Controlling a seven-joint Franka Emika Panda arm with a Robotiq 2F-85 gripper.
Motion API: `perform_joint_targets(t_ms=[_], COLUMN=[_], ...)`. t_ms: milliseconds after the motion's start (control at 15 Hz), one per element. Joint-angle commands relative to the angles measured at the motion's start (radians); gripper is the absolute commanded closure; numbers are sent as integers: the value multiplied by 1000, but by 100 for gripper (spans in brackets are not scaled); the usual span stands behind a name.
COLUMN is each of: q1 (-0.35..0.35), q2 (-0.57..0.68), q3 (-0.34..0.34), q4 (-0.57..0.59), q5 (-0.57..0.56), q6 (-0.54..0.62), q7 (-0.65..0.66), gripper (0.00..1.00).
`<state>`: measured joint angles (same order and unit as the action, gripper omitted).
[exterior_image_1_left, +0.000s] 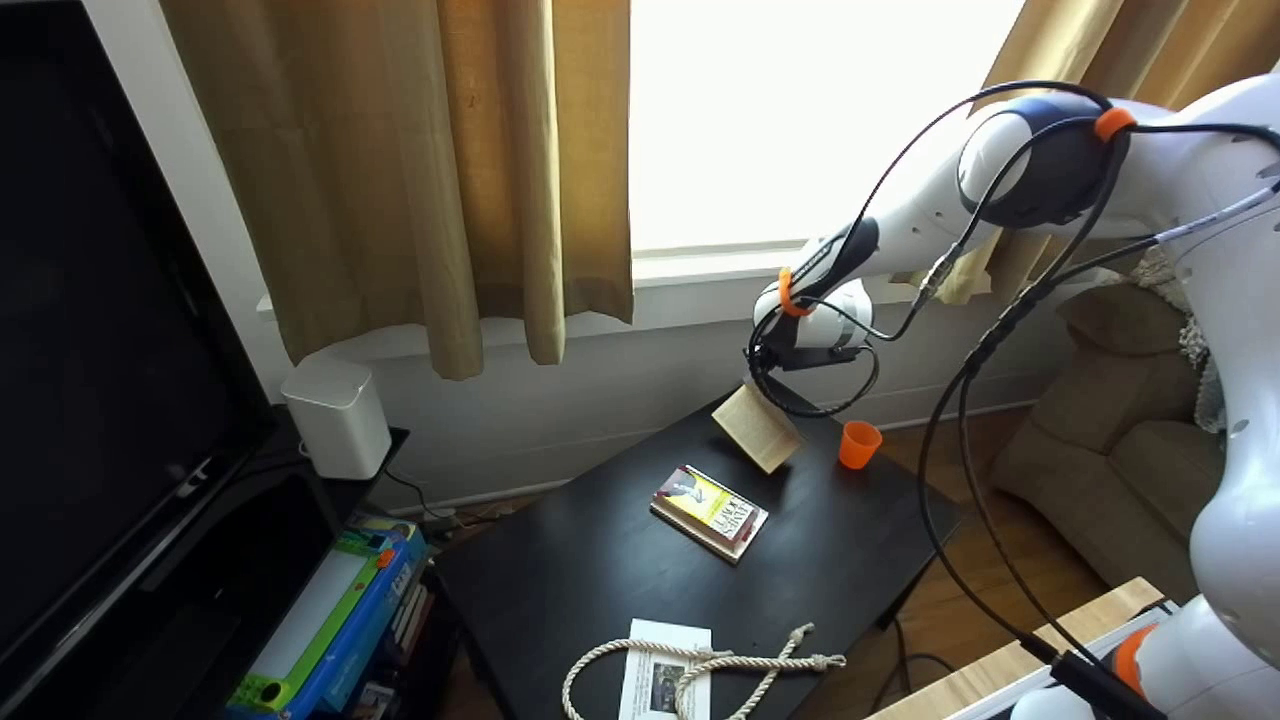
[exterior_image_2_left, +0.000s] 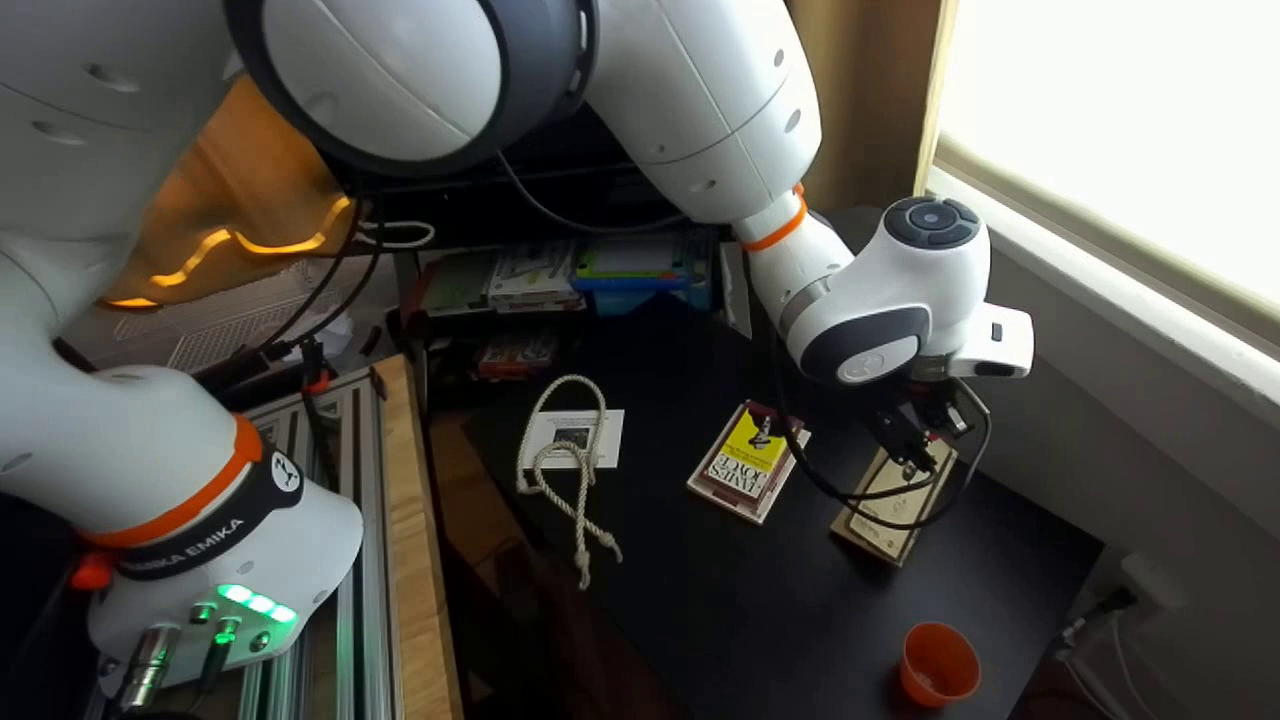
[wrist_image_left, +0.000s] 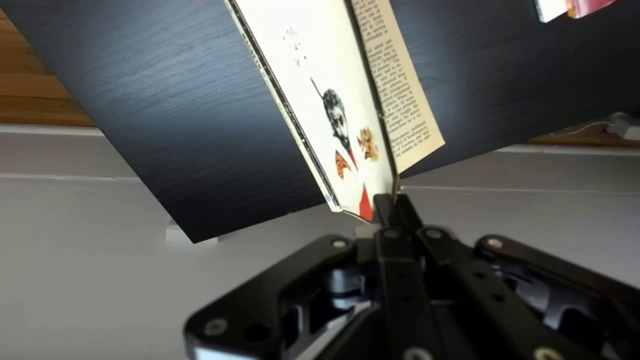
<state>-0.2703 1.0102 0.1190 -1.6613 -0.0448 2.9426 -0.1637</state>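
The gripper (wrist_image_left: 396, 206) is shut on one edge of a thin paperback book (wrist_image_left: 320, 75), with the cover's corner pinched between its fingertips. A pale cover with a dark-haired figure and red patches faces the wrist camera. Beside it a printed page (wrist_image_left: 400, 95) sticks out, so the book seems partly spread. In an exterior view the book (exterior_image_1_left: 757, 428) slants at the table's far end, below the gripper; another exterior view shows its tan face (exterior_image_2_left: 885, 515). Whether its lower edge touches the table I cannot tell. Nearby lies a yellow James Joyce book (exterior_image_1_left: 712, 503) on top of another book.
An orange cup (exterior_image_1_left: 859, 445) stands on the dark table (exterior_image_1_left: 560, 560) near the held book. Toward the opposite end, a knotted rope (exterior_image_2_left: 585, 500) lies over a white sheet (exterior_image_2_left: 606, 445). The wall and windowsill (exterior_image_1_left: 690, 265) are close behind the wrist. Loose black cables loop around the arm.
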Motion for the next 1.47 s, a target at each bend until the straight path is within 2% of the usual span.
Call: perform_joint_targets(t_ms=[0,600,867,1133,1400], q1=[-50,-126,-172,-171,-131], q2=[-112,-273,-327,-376,-405], q3=[58,155,212,231,214], q4=[-120,-259,-307,-343,-359], q5=[40,96,136,187,216], q6=[-20,-38,-91,-180,-267], q7=[-31,-78,-133,-188,-227], gripper=[100,100,100,100,100])
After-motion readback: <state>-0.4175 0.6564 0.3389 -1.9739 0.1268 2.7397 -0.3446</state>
